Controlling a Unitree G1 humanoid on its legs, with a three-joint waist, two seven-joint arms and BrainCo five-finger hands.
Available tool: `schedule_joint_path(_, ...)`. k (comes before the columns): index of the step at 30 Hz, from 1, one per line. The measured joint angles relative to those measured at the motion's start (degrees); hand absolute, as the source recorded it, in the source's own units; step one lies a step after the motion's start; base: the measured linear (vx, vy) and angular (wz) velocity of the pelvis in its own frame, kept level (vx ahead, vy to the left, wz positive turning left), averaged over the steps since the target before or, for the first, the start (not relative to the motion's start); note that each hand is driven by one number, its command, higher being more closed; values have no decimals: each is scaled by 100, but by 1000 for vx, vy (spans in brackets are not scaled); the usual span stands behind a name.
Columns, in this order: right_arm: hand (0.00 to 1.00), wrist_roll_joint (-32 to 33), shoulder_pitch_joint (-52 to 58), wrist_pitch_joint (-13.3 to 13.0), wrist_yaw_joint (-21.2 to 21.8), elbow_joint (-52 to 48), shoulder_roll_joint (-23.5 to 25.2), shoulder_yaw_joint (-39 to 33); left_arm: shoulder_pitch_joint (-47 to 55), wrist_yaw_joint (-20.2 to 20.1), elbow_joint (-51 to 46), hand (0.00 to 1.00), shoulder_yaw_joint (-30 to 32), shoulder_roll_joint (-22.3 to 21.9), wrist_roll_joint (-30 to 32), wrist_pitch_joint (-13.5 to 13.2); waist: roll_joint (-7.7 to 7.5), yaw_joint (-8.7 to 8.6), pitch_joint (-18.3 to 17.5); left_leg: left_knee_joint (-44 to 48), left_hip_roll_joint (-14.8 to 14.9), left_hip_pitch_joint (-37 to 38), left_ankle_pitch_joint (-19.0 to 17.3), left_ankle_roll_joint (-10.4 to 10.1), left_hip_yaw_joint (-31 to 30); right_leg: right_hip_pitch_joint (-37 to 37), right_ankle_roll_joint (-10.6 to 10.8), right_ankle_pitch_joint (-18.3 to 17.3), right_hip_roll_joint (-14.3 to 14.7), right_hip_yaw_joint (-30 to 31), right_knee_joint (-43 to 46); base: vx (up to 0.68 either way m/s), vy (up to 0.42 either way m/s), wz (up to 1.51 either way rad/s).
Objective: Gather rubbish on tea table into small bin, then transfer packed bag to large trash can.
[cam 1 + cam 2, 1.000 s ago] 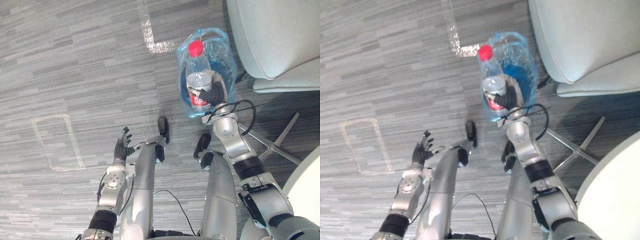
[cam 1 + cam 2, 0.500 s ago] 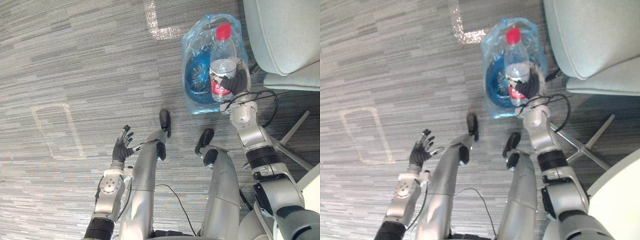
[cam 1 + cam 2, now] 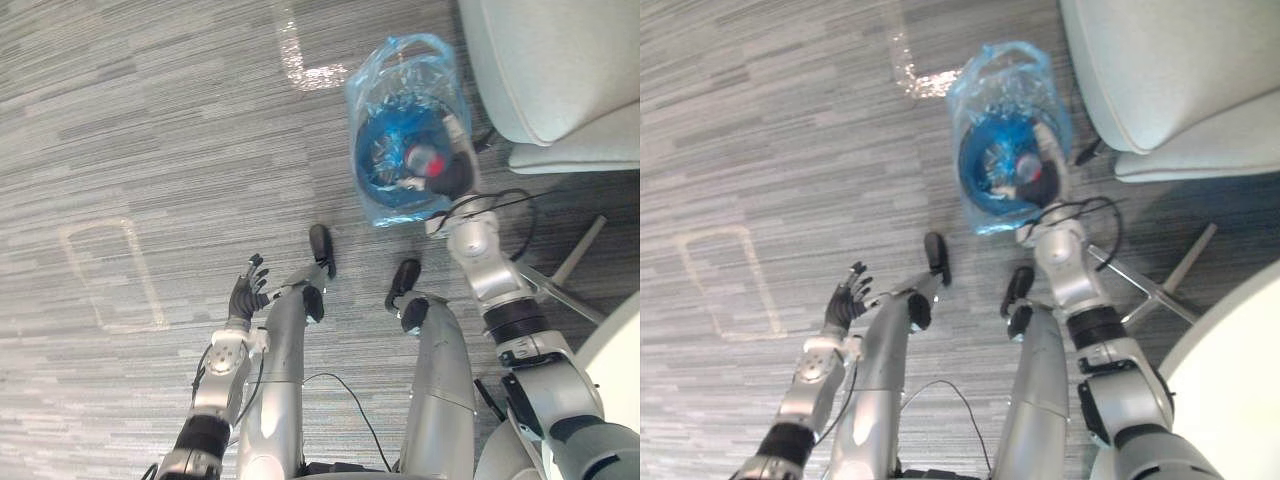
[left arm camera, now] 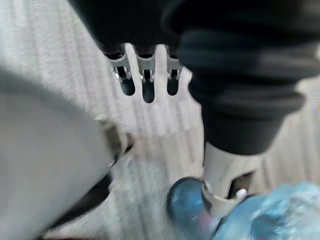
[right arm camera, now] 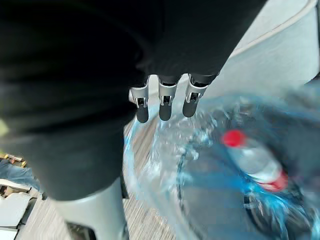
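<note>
Small bin (image 3: 366, 185) lined w/ blue bag (image 3: 400, 58) stands on grey carpet floor (image 3: 150, 120). Red-cap bottle (image 5: 254, 164) lies tilted inside bin. Right robot hand (image 3: 456, 178) hangs over bin rim on the chair side, fingers (image 5: 164, 107) straight, holding nothing. Left robot hand (image 3: 245, 295) is well apart from bin, spread wide, empty. Pale chair (image 3: 560, 70) just beside bin. Tape marks (image 3: 110, 275) on floor, one just beside bin, other well apart from bin. White round worktop (image 3: 618, 350) edge past chair from bin.

Head eyes look down; close wrist cameras also catch the bin (image 3: 372, 165).
</note>
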Motion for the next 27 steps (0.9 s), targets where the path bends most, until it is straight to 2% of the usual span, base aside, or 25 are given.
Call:
schedule_joint_path(4,0,-578,-5,4,-4,-6,-62,97,-109,133,347,0,36,-8,0,-9,-1,14,-1,-144,39,98,9,-77,33,66,-23,100,59,9,-131,-64,-18,-10)
schedule_joint_path(6,0,-921,-22,6,-29,10,-58,121,-177,207,520,0,33,26,5,-11,-28,13,-19,-356,33,161,90,-174,75,79,-31,214,85,10,-299,-68,-8,-6)
schedule_joint_path(8,0,-1217,-93,64,-54,207,-61,174,-319,215,730,0,31,42,4,-10,-31,30,-20,-585,35,208,208,-187,161,76,-34,321,94,2,-448,-67,-9,0)
schedule_joint_path(10,0,-1248,-182,118,-62,417,-58,233,-393,233,812,0,35,45,2,-11,-31,31,-20,-652,31,215,265,-142,178,74,-23,355,99,-4,-496,-52,-7,0)
schedule_joint_path(16,0,-1875,-585,300,-49,1109,-36,586,-766,333,997,0,38,39,-27,-19,-31,65,-20,-698,8,167,279,-141,180,44,11,396,99,-6,-564,-56,-3,0)
schedule_joint_path(20,0,-2000,-837,399,-51,1454,41,599,-968,335,1067,0,63,41,-116,-34,-31,70,-21,-682,-1,-19,285,-132,166,-127,12,396,86,-19,-543,-46,-4,2)
schedule_joint_path(24,0,-2129,-1017,602,-27,1952,209,581,-1086,347,1130,0,140,27,-118,-28,-31,82,-21,-534,1,-237,354,-25,72,-253,14,377,80,-101,-442,-30,-2,8)
schedule_joint_path(27,0,-2307,-1042,656,-11,2033,240,539,-1147,436,1133,0,200,-12,-121,-31,-31,93,-21,-487,-10,-333,277,-100,-2,-314,6,342,65,-116,-359,-49,-6,9)
